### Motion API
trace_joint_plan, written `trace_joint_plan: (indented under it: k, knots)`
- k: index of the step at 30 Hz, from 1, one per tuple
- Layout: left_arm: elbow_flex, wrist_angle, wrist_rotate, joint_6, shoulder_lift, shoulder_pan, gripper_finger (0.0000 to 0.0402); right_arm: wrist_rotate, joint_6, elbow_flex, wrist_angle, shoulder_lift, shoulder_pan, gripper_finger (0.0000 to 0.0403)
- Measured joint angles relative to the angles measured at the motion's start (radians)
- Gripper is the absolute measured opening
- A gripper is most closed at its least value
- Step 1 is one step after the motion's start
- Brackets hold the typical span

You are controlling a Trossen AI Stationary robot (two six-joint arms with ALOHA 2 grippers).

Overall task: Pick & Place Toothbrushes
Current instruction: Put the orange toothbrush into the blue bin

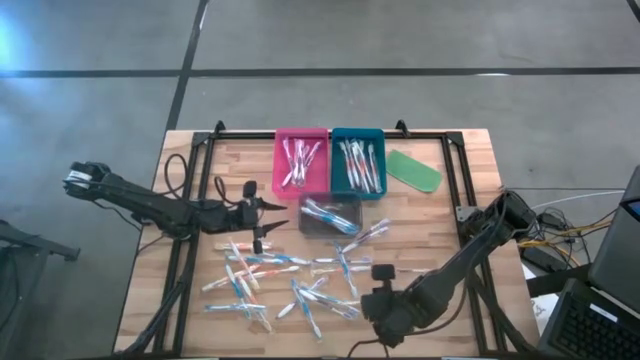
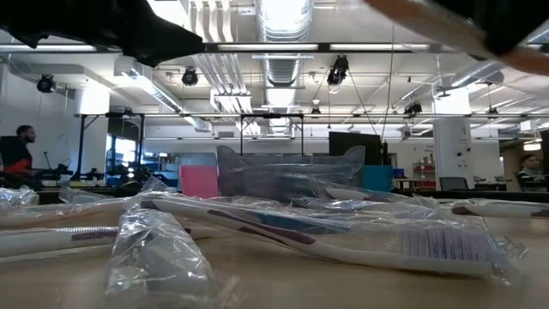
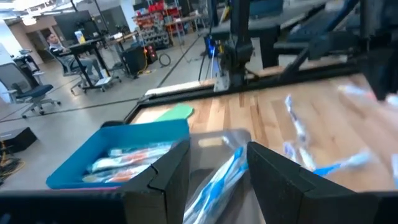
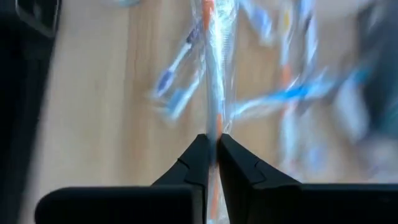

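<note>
Pink tray (image 1: pixel 301 160), blue tray (image 1: pixel 358 160) and clear tray (image 1: pixel 330 215) hold some toothbrushes; many toothbrushes (image 1: pixel 290 280) litter the bench (image 1: pixel 470 170). Right gripper (image 4: pixel 211 146) jaws pinch one orange-tipped toothbrush (image 4: pixel 214 74); left gripper (image 3: pixel 217 165) jaws spread.

Wrapped toothbrushes (image 1: pixel 290 280) lie scattered across the wooden table's near half; more fill the pink, teal and clear trays, and one orange-accented brush (image 4: pixel 213 74) sits pinched between dark fingers.

pink tray (image 1: pixel 301 160), teal tray (image 1: pixel 358 160) — green piece (image 1: pixel 414 170)
</note>
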Motion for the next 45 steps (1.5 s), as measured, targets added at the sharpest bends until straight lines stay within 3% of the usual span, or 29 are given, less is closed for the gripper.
trace_joint_plan:
  k: [6,15,23,30,34,45]
  knots:
    - [0.000,-0.003,0.066,-0.163,0.003,0.000,0.0163,0.153,-0.608,0.062,-0.041,0.017,-0.010,0.0019]
    - [0.000,0.006,0.297,-0.590,0.034,0.000,0.0163,0.652,-1.157,0.078,0.092,0.019,-0.018,0.0014]
    - [0.008,0.164,0.563,-0.923,0.100,0.003,0.0163,0.725,-1.563,0.078,0.382,0.019,-0.056,0.0014]
    - [0.090,0.164,0.644,-1.055,0.188,0.004,0.0163,0.724,-1.731,0.078,0.516,0.019,-0.075,0.0014]
    - [0.166,0.166,0.650,-1.055,0.255,0.005,0.0163,0.724,-1.742,0.078,0.521,0.020,-0.077,0.0014]
    - [0.383,0.144,0.785,-1.056,0.486,0.012,0.0163,0.724,-1.767,0.077,0.524,0.020,-0.076,0.0013]
